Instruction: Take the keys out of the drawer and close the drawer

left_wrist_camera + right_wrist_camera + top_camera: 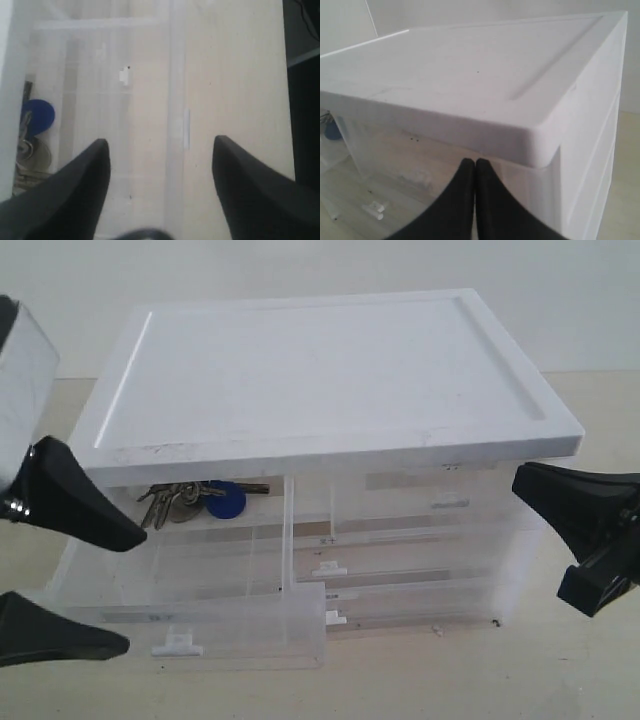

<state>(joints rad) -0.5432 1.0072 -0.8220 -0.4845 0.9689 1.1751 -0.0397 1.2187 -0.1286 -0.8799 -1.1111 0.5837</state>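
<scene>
Keys (178, 502) lie at the back of the open drawer (240, 640), just under the front lip of the cabinet's white top (330, 360). The blue fob (226, 502) is at the end nearer the drawer's inner wall, so the bunch runs along the drawer's width, roughly parallel to the cabinet front. Left pincer (136, 590) hangs over the pulled-out front part of the drawer, jaws wide apart with nothing between them. From it the keys lie deeper in, toward the cabinet. In the left wrist view they sit outside the gap, beyond one finger (75, 190), and the gap frames only bare drawer floor, the drawer's front wall and some table beyond it. Right pincer (475, 165) has its jaws pressed together, empty, off the cabinet's right front corner, well apart from the keys. The left arm is plainly the nearer. I judge its move needs a shift back toward the cabinet and a low reach, since the lip overhangs the bunch, with the jaws closing across the bunch's short way.
</scene>
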